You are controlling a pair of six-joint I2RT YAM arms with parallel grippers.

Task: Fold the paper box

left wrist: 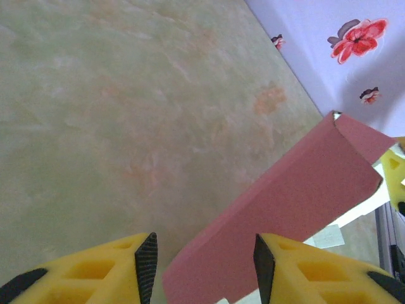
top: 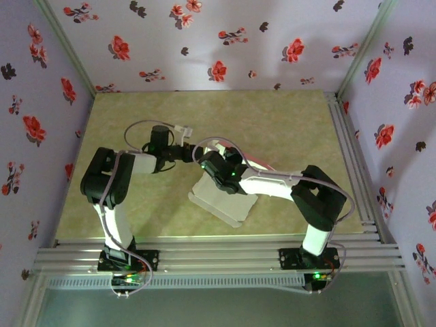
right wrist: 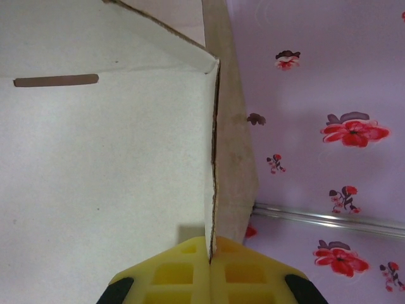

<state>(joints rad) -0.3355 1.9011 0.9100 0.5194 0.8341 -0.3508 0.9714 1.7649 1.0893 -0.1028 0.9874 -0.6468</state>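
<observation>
Looking down from above, we find the paper box lying near the middle of the counter, a little toward the near edge. Its pale grey-white face is turned up, and a strip of salmon pink shows along its far right side. Both arms reach in over it. The left fingers sit just beyond the box's far left corner, and the right arm comes across from the right with its wrist above the box's far edge.

From the right wrist, we see the right fingers pressed together with no gap, pinching the edge of a card panel of the box. The cut edge of the card runs straight down into the line between the two yellow fingers. To the left of it spreads the pale inner face, with a narrow dark slot cut near the top. To the right, a brownish strip of the counter shows before the flowered wall.

From the left wrist, we see the left arm's yellow fingers parted to a middling width, their black pads facing each other. The near end of a salmon-pink panel of the box lies in the gap between them and runs away up to the right, ending in a folded flap. We cannot tell whether either pad touches the card. Bare counter lies beyond on the left.
</observation>
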